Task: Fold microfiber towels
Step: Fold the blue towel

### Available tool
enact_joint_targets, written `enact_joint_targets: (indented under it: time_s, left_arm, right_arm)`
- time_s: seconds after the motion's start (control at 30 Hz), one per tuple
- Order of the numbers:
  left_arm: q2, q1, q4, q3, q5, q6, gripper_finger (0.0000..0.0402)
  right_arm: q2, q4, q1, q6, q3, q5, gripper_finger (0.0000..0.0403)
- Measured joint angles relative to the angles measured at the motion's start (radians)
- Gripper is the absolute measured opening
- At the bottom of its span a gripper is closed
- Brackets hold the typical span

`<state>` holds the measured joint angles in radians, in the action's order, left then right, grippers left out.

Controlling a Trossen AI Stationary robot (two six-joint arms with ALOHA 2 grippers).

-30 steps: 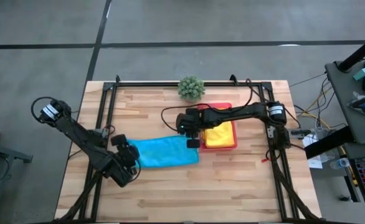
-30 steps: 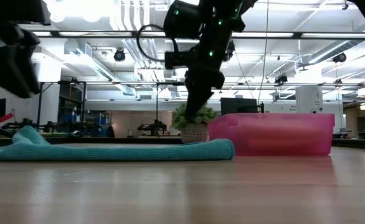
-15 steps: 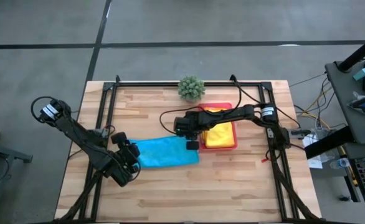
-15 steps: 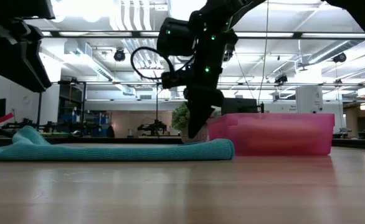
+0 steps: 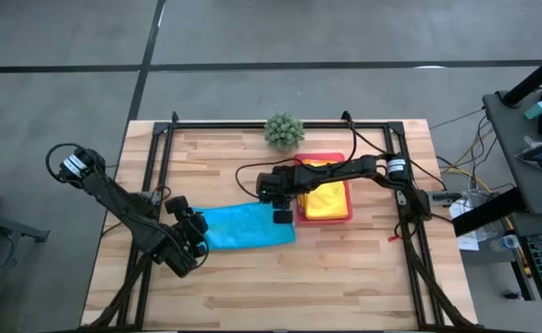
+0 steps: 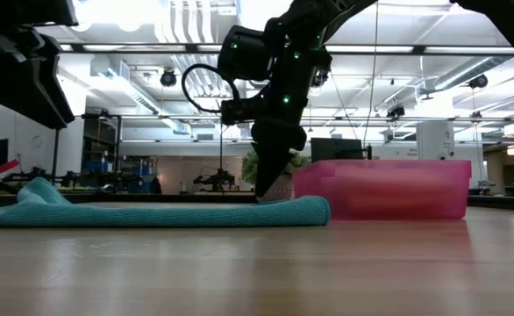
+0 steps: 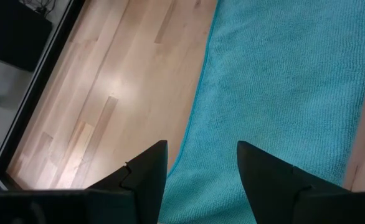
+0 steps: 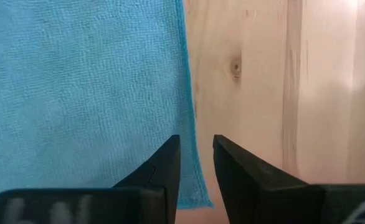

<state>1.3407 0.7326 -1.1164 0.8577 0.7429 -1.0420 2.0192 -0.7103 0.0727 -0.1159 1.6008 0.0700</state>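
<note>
Blue cloth (image 5: 245,225) lies flat and long on the wooden table (image 5: 252,287), folded into a strip, soft and a bit bumpy at one end. The right claw (image 8: 194,163) hangs right over the cloth's edge near the pink tray (image 5: 345,215), its fingers a little apart and holding nothing. The left claw (image 7: 201,168) waits over the other end, fingers partly open, also empty. I think they are about to pinch both ends. Next, each claw must drop down and squeeze its edge.
</note>
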Motion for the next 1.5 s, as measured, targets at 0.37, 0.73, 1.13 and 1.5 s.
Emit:
enact_joint_targets:
  time_s: [0.37,0.73,1.13,1.5]
  left_arm:
    - [0.0,0.0,0.001,0.0,0.002,-0.002,0.0178]
    - [0.0,0.0,0.001,0.0,0.004,-0.025,0.0178]
    - [0.0,0.0,0.001,0.0,0.004,-0.025,0.0178]
    - [0.0,0.0,0.001,0.0,0.028,-0.027,0.0178]
  right_arm:
    - [0.051,-0.018,0.0,-0.002,-0.001,0.003,0.0087]
    - [0.017,-0.043,-0.001,0.021,-0.002,0.009,0.0049]
    - [0.017,-0.043,-0.001,0.013,-0.002,0.007,0.0009]
    - [0.003,-0.096,-0.003,0.044,-0.002,0.035,0.0009]
